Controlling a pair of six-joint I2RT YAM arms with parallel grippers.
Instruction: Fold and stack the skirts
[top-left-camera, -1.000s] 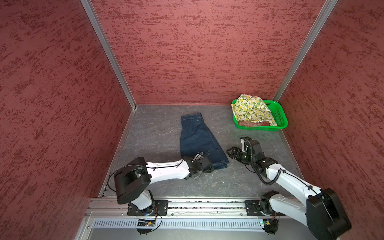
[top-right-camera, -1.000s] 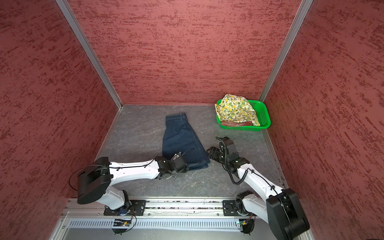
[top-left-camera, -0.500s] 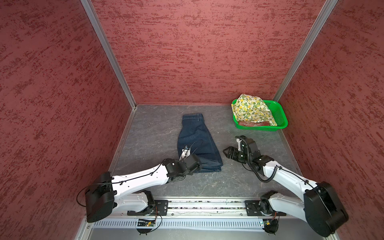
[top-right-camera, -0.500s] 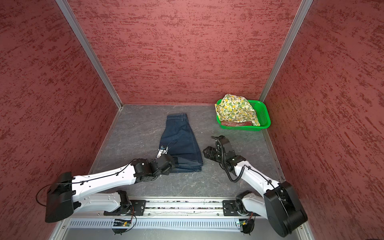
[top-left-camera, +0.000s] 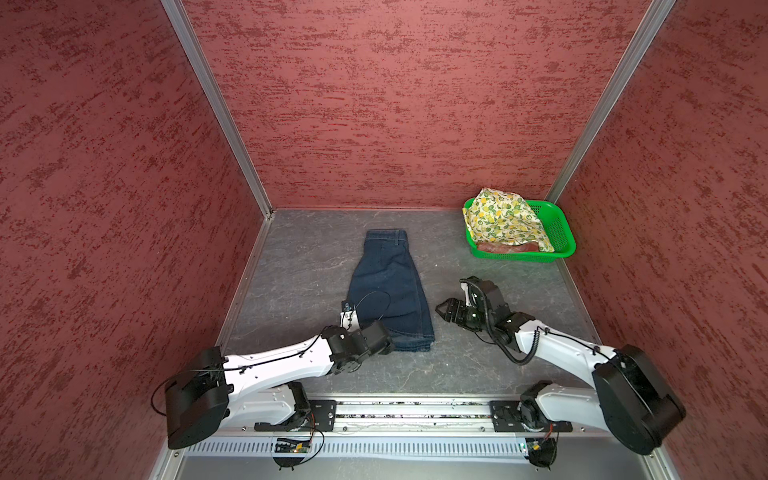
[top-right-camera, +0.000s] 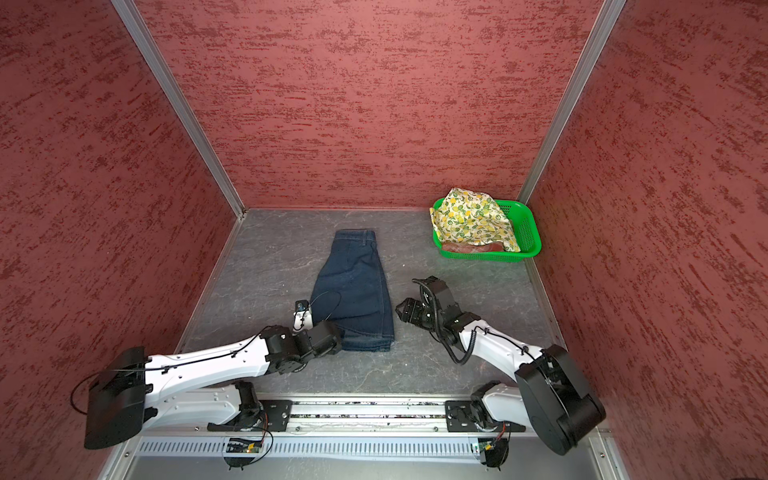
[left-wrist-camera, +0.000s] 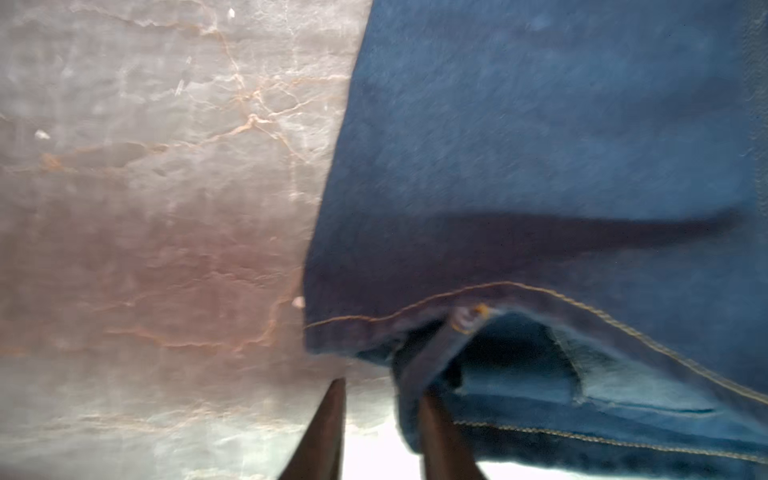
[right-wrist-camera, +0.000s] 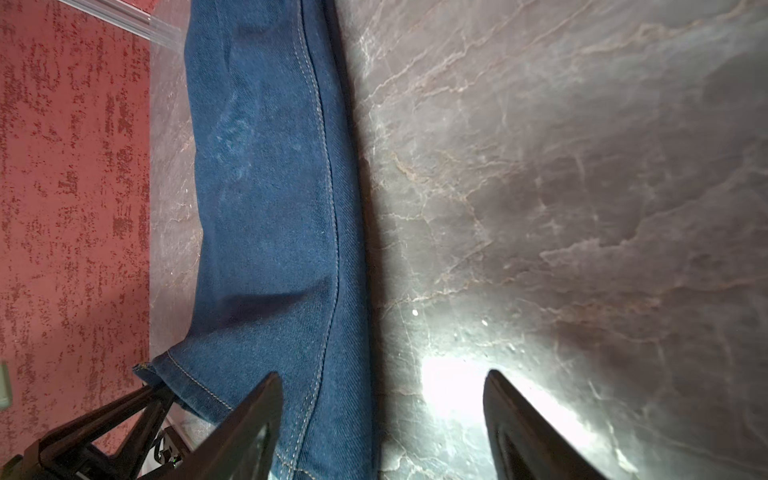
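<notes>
Denim skirt (top-left-camera: 390, 291) on table (top-left-camera: 299, 266), one hem corner raised; lemon skirt (top-left-camera: 505, 220) over plaid skirt (top-left-camera: 507, 248) in basket (top-left-camera: 561, 232) (top views only). Wrist views alone show jaws: left gripper (left-wrist-camera: 384, 388) apart at hem corner, right gripper (right-wrist-camera: 382, 374) wide apart beside skirt edge.

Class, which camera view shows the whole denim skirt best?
A top view: the denim skirt shows waistband to hem, in both top views alike. Left wrist view: only a hem corner, blurred. Right wrist view: one side edge.
</notes>
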